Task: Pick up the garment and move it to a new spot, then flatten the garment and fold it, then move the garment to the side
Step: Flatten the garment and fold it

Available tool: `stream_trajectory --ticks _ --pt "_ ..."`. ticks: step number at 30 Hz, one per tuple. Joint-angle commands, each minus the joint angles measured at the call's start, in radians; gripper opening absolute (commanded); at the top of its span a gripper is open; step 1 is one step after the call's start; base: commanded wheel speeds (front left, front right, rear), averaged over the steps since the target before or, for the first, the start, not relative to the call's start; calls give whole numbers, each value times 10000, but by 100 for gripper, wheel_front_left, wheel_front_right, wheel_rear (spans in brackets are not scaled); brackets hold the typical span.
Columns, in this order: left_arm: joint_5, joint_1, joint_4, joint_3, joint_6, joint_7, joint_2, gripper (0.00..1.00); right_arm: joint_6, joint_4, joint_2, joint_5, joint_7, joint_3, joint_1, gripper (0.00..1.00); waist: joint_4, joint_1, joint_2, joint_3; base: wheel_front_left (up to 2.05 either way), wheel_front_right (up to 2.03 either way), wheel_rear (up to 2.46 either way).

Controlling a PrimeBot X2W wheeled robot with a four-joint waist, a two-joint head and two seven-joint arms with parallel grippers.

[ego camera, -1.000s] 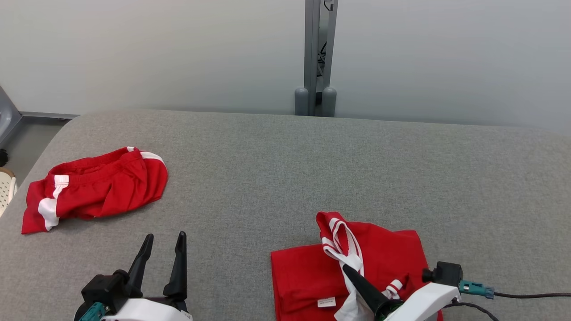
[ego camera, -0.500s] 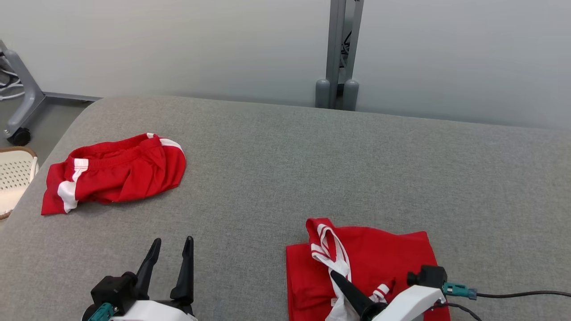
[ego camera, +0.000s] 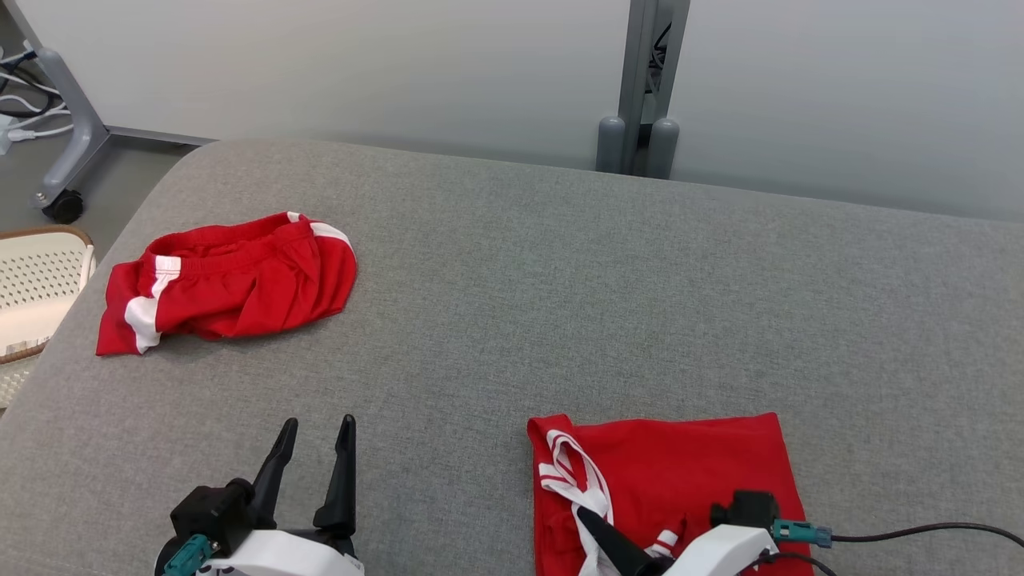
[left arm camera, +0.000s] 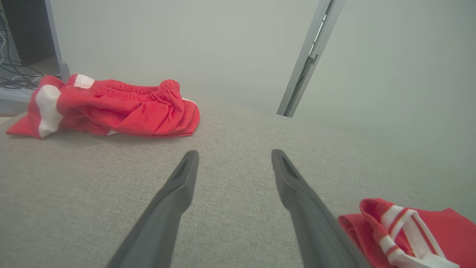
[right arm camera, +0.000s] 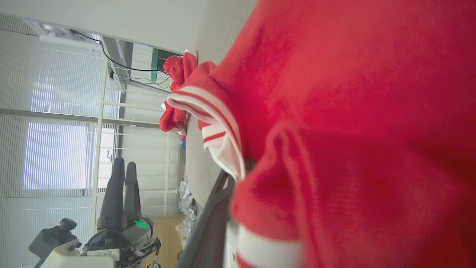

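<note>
The garment, a red shirt with white striped trim, lies folded on the grey table at the near right. My right gripper sits at its near edge, shut on the garment's trimmed edge, with red cloth draped over its fingers. The garment covers most of the right wrist view and shows at the lower right as a garment corner in the left wrist view. My left gripper hovers open over bare table at the near left, empty, a little left of the garment.
Crumpled red shorts with white patches lie at the far left of the table. A white perforated basket stands off the table's left edge. A grey post rises behind the far edge, and a wheeled stand leg is at the back left.
The head camera has turned, shifting the whole picture. The garment's raised collar has come down and the shirt lies flatter, with my right gripper lower at its near edge. The left gripper stays open.
</note>
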Motion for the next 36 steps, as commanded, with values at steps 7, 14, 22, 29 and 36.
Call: stream_trajectory --ticks 7,14,22,29,36 --pt "-24 -140 25 46 60 -39 36 100 22 -19 -77 282 -61 309 -444 100 -54 0 0 -20 0 0 0" --pt "37 61 134 117 15 -39 34 100 22 -511 -121 137 133 335 -554 100 -321 0 0 -415 0 0 0" --pt "68 208 85 260 -46 -39 36 100 22 -1830 -700 -199 294 -300 -454 100 -709 0 0 -767 0 0 0" --pt "41 230 -26 335 -45 -39 36 100 22 -3002 -1569 -939 -124 -1879 -552 100 -1046 0 0 -807 0 0 0" --pt "26 45 -205 355 -39 -39 33 100 22 -3118 -2394 -3853 -1913 -3720 -507 100 -1240 0 0 -653 0 0 0"
